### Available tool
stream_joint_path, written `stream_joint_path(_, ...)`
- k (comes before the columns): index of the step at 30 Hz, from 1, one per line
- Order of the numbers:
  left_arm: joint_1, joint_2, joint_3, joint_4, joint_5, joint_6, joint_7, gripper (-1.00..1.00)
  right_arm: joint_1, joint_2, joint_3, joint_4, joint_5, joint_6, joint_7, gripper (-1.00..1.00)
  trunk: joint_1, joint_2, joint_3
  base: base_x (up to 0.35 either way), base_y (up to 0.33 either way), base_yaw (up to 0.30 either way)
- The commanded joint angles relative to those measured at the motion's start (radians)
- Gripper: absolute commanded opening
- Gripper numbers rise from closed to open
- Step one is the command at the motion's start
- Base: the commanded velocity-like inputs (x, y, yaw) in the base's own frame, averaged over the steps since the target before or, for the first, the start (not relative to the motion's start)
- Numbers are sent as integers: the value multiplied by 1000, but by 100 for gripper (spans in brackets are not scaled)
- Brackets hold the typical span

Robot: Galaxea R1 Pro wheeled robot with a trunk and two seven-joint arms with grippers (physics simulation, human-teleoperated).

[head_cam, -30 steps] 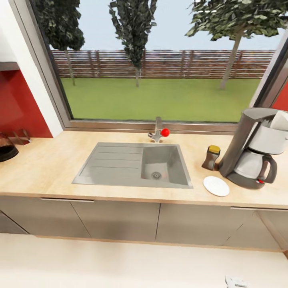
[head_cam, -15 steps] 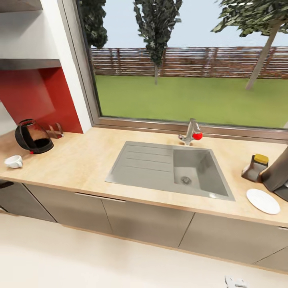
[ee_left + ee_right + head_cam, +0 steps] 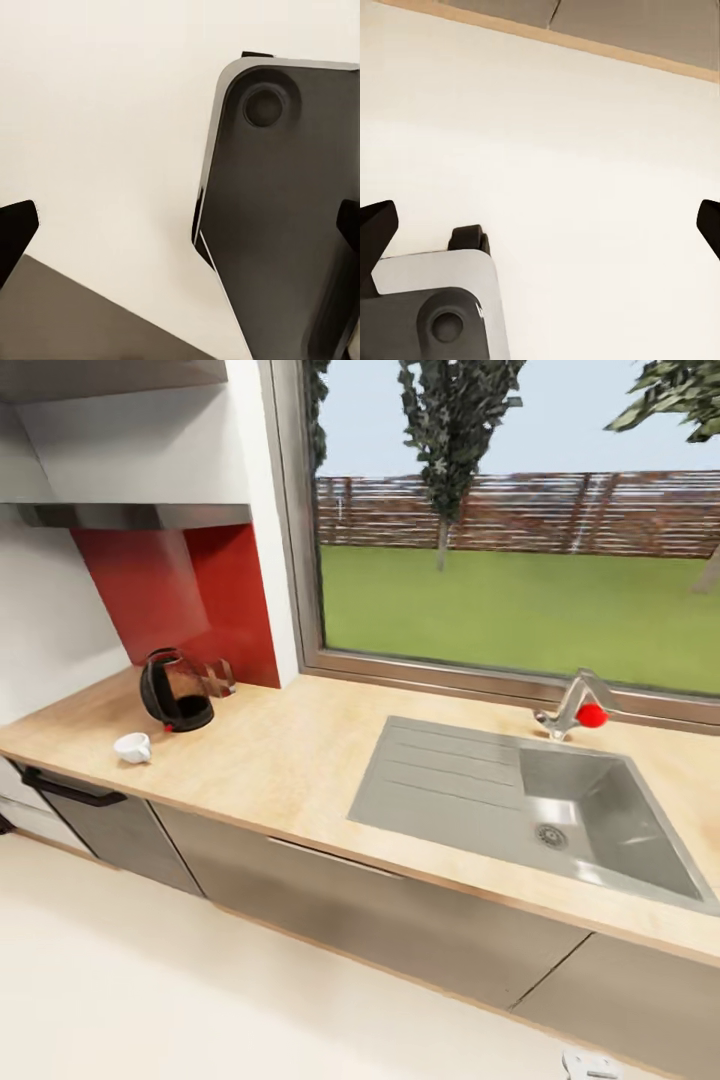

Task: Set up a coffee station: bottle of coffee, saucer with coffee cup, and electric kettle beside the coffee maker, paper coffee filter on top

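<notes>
Camera's swung left since a moment ago, so the whole picture has shifted: the coffee maker, bottle and saucer have slid out past the right edge, and the far left end of the countertop point(image 3: 290, 760) is now in sight. Nothing on it looks like it actually moved.

The electric kettle point(image 3: 175, 690) sits at that left end, squat and round, dark glass with a black handle and base and a tiny red switch, a little out from the red wall panel point(image 3: 170, 595). The coffee cup point(image 3: 132, 747) is near it, closer to the counter edge, small and white, apart from the kettle.

The grey steel sink point(image 3: 520, 805) is inset to the right, with its tap point(image 3: 575, 705) carrying a red knob.

Left gripper point(image 3: 180, 225) has its black fingertips wide apart over the pale floor point(image 3: 97, 112). Right gripper point(image 3: 540, 225) is the same, spread wide, nothing between them.
</notes>
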Motion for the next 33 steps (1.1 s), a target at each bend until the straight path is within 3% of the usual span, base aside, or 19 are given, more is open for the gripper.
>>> stream_joint_path(1, -1, 0, 6, 1, -11, -3, 5, 100, -1, 0, 8, 1, -10, -4, 0, 100, 1, -1, -1, 151, 303, 275)
stream_joint_path(13, -1, 0, 7, 1, -12, -3, 3, 100, -1, 0, 8, 0, -10, -5, 0, 100, 1, -1, -2, 191, 298, 246)
stream_joint_path(33, -1, -2, 6, 1, -11, -3, 7, 100, 23, -2, 11, 1, -3, -3, -3, 100, 1, -1, -2, 209, 286, 6)
